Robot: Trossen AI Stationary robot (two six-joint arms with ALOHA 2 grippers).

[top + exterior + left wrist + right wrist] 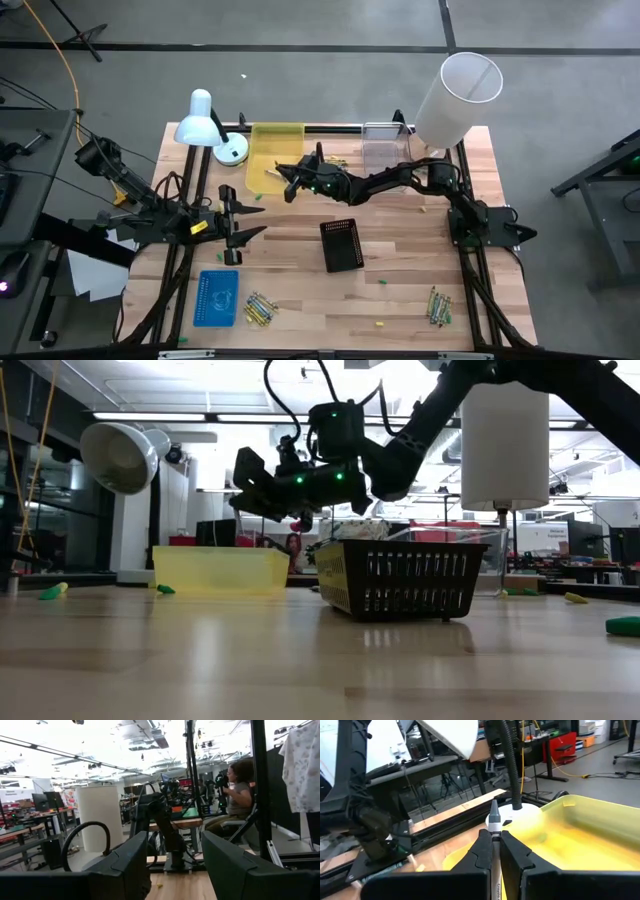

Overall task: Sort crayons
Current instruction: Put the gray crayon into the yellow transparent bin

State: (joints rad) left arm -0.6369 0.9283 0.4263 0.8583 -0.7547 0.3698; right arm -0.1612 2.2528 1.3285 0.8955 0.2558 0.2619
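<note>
My right gripper [284, 180] reaches across the table to the near right corner of the yellow tray [272, 150] and is shut on a grey crayon [493, 820]. In the low view it hangs above that tray [220, 568]. Two heaps of crayons lie on the table near the front edge, one at the left [260, 308] and one at the right [438, 305]. My left gripper [240, 215] waits open at the table's left side, its two fingers [125, 865] wide apart with nothing between them. My right gripper pinches the grey crayon between its two fingers, on the shaft just below the pointed tip [493, 827]. The crayon lies along the fingers, and its tip sticks out past them. The fingers come about level from the table's right. The crayon is lifted clear, by the yellow tray [585, 830].
A black basket [342, 245] stands mid-table. A blue tray [215, 297] lies at the front left and a clear tray [385, 150] at the back. A white lamp [205, 125] stands beside the yellow tray, and a tall white cylinder [455, 95] at the back right. Small green and yellow specks dot the table.
</note>
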